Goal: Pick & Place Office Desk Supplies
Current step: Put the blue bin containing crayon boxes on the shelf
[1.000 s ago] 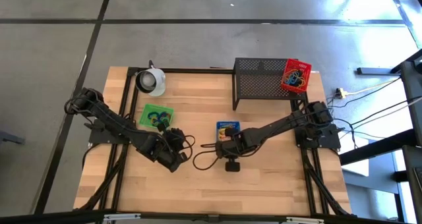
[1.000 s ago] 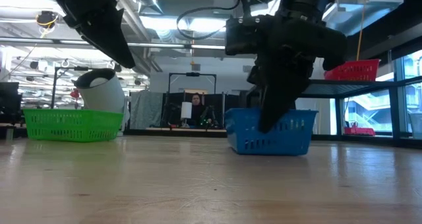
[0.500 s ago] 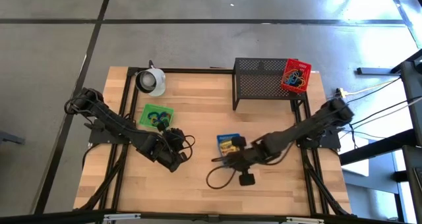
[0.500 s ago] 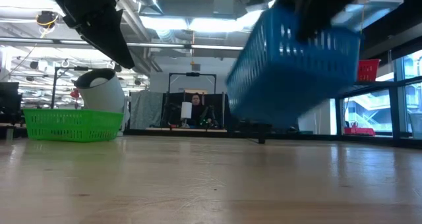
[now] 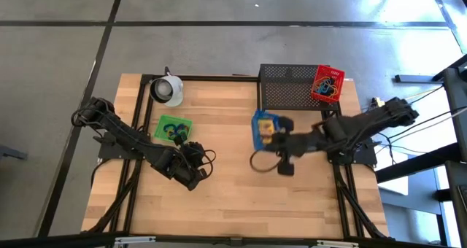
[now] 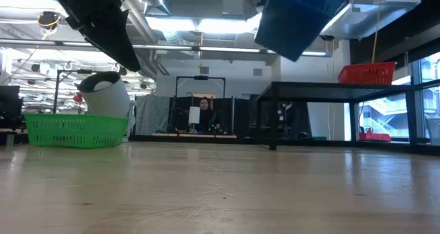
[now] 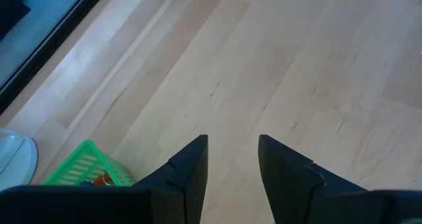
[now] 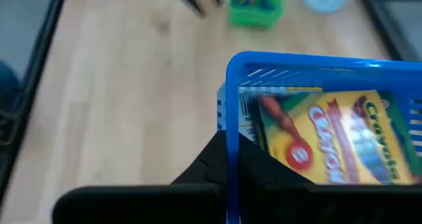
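I see my right gripper (image 5: 279, 140) clenched on the rim of the blue basket (image 5: 263, 130), crayon box (image 8: 323, 137) inside, lifted off the bench (image 5: 219, 197) right of its centre, while my left gripper (image 7: 232, 159) waits released.

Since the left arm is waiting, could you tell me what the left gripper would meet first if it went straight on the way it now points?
Probably the bare wooden table: the left gripper stands open and angles down at bare boards. The green basket lies off to one side of that line.
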You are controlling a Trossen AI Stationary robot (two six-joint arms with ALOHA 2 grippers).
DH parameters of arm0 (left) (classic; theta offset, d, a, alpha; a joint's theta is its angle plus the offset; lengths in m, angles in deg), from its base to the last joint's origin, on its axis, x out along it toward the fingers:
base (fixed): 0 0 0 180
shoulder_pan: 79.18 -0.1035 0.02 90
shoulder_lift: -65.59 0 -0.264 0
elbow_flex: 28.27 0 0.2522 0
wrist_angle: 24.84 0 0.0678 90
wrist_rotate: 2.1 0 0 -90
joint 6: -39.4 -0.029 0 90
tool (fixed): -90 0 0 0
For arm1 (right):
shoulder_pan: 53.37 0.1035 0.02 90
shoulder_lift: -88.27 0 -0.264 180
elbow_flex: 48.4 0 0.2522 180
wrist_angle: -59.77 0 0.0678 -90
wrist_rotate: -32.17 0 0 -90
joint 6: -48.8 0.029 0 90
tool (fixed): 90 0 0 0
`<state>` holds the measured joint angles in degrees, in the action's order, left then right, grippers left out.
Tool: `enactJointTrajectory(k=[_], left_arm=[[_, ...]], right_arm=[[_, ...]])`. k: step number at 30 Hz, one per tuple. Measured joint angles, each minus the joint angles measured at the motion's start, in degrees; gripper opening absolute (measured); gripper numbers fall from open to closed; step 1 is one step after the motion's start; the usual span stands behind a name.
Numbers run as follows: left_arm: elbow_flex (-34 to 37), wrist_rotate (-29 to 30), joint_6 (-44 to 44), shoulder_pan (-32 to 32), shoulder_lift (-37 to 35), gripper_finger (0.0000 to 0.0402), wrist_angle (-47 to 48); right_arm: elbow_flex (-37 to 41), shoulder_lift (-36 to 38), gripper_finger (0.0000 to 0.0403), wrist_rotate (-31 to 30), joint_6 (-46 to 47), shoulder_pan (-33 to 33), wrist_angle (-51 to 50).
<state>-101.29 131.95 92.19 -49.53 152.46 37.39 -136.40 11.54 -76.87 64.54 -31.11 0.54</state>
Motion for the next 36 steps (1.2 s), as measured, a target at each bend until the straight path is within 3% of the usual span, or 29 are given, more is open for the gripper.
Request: enactJointTrajectory(k=[5, 14, 29, 36], left_arm=[[0.0, 0.0, 0.0, 0.0, 0.0, 0.0127, 0.0], [0.0, 1.6, 0.0, 0.0, 0.0, 0.0127, 0.3], [0.0, 1.6, 0.0, 0.0, 0.0, 0.0127, 1.3], [0.0, 1.6, -0.1, 0.0, 0.0, 0.0127, 1.4]], right_arm=[[0.0, 3.6, 0.0007, -0.9, -5.0, -6.0, -3.2], [0.0, 2.9, 0.0007, -1.1, -10.3, -21.1, -16.4], [0.0, 2.8, 0.001, -0.2, -25.5, -38.0, -21.1], [0.0, 2.1, 0.001, 2.1, -28.0, -42.4, -22.0]])
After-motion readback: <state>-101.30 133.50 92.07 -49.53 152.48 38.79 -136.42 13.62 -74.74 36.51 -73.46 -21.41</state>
